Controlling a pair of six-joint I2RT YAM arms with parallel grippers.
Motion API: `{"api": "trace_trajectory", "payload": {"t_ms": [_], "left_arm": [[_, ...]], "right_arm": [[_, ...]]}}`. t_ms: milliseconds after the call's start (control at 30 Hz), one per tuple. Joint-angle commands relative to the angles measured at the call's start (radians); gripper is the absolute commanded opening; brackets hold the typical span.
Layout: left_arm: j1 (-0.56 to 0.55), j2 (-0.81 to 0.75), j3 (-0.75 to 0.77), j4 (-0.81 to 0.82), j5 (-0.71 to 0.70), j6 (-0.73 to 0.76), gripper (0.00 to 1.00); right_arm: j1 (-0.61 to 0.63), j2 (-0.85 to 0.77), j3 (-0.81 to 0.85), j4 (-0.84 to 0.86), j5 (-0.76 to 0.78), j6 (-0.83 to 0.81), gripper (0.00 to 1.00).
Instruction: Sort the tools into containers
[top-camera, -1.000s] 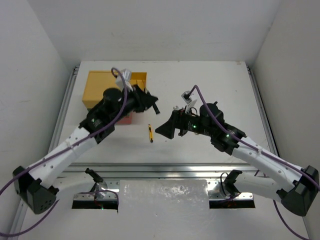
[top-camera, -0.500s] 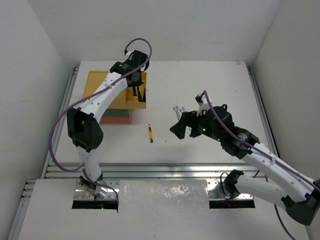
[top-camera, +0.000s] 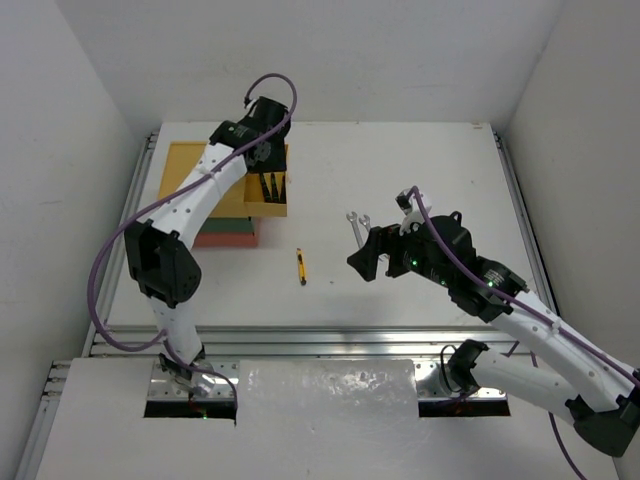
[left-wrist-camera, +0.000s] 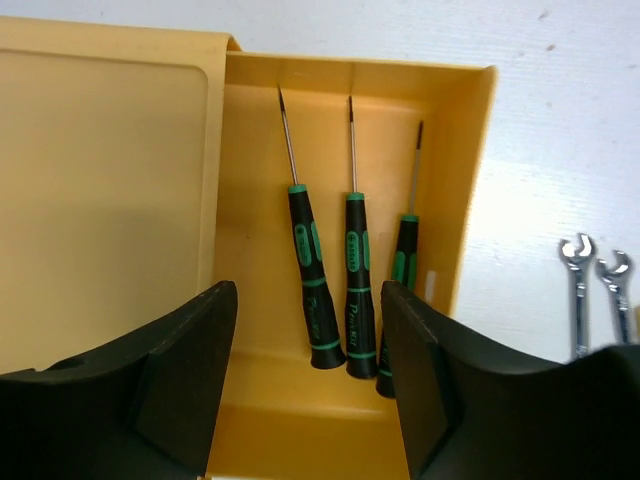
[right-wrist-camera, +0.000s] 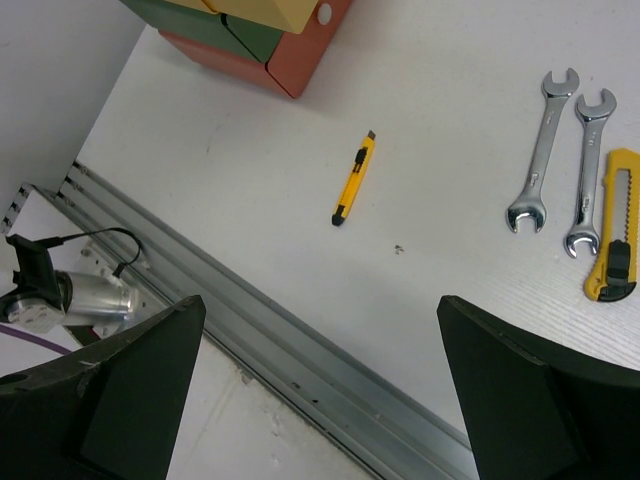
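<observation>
Three screwdrivers (left-wrist-camera: 355, 290); two wrenches (right-wrist-camera: 541, 150); two utility knives (right-wrist-camera: 620, 225); three drawers (right-wrist-camera: 305, 50).

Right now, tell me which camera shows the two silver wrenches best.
The right wrist view: both open-end wrenches lie whole, side by side on the white table. The left wrist view catches only their top ends at its right edge. The top external view shows them tiny, their near ends hidden.

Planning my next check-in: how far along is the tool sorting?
Done: three black-handled screwdrivers lie in the open yellow drawer. In hand: nothing; the left gripper hangs open over that drawer, the right gripper open above the table. Left: two wrenches, the yellow utility knife and the slim yellow-and-black tool lie on the table.
</observation>
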Motion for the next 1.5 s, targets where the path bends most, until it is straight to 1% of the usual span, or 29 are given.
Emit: {"api": "trace_trajectory", "payload": {"t_ms": [0,67,133,167,200,233,267,300,333,367,400,467,533,567,633,667,800,967,1467], "left_arm": [[-0.016,-0.114,0.045,0.039,0.045,0.008,0.58],[-0.056,-0.126,0.086,0.041,0.041,0.012,0.58],[-0.090,-0.145,0.105,0.045,0.045,0.017,0.54],[-0.127,-0.149,0.102,0.054,0.052,0.020,0.51],[-0.142,-0.159,0.096,0.074,0.076,0.021,0.37],[-0.170,-0.159,0.088,0.085,0.091,0.021,0.31],[-0.179,-0.146,0.071,0.099,0.102,0.020,0.16],[-0.185,-0.134,0.065,0.102,0.114,0.018,0.11],[-0.193,-0.116,0.062,0.101,0.131,0.015,0.09],[-0.197,-0.094,0.066,0.084,0.128,0.012,0.03],[-0.199,-0.049,0.071,0.079,0.125,0.012,0.00],[-0.204,-0.002,0.089,0.055,0.107,0.008,0.00],[-0.204,0.070,0.117,0.026,0.046,-0.003,0.00],[-0.204,0.112,0.155,-0.008,0.020,-0.006,0.00],[-0.202,0.148,0.200,-0.051,-0.064,-0.021,0.00],[-0.201,0.168,0.230,-0.077,-0.083,-0.023,0.00],[-0.188,0.185,0.255,-0.110,-0.143,-0.020,0.00],[-0.164,0.165,0.226,-0.128,-0.183,-0.023,0.00],[-0.070,0.125,0.146,-0.117,-0.228,0.014,0.00]], "right_arm": [[-0.004,-0.006,0.033,0.012,0.006,-0.020,0.99],[-0.002,-0.001,0.028,0.015,0.006,-0.020,0.99],[-0.002,0.000,0.025,0.018,0.006,-0.019,0.99],[-0.002,0.002,0.019,0.026,0.004,-0.019,0.99],[-0.002,0.002,0.015,0.029,0.003,-0.015,0.99],[-0.002,0.006,0.012,0.033,0.003,-0.015,0.99],[-0.002,0.008,0.007,0.038,0.001,-0.014,0.99],[-0.002,0.011,0.004,0.041,0.001,-0.012,0.99],[-0.002,0.012,0.002,0.041,0.001,-0.011,0.99],[-0.004,0.014,-0.001,0.044,0.000,-0.009,0.99],[-0.002,0.014,-0.002,0.046,0.001,-0.009,0.99],[-0.002,0.011,-0.007,0.041,0.006,-0.012,0.99],[-0.002,0.008,-0.010,0.036,0.018,-0.015,0.99],[-0.002,0.003,-0.011,0.033,0.021,-0.018,0.99],[-0.002,0.002,-0.014,0.027,0.030,-0.022,0.99],[-0.002,-0.004,-0.015,0.023,0.033,-0.025,0.99],[-0.002,-0.012,-0.024,0.015,0.042,-0.032,0.99],[-0.002,-0.017,-0.028,0.015,0.038,-0.035,0.99],[-0.004,0.026,-0.030,0.043,0.010,-0.034,0.99]]}}
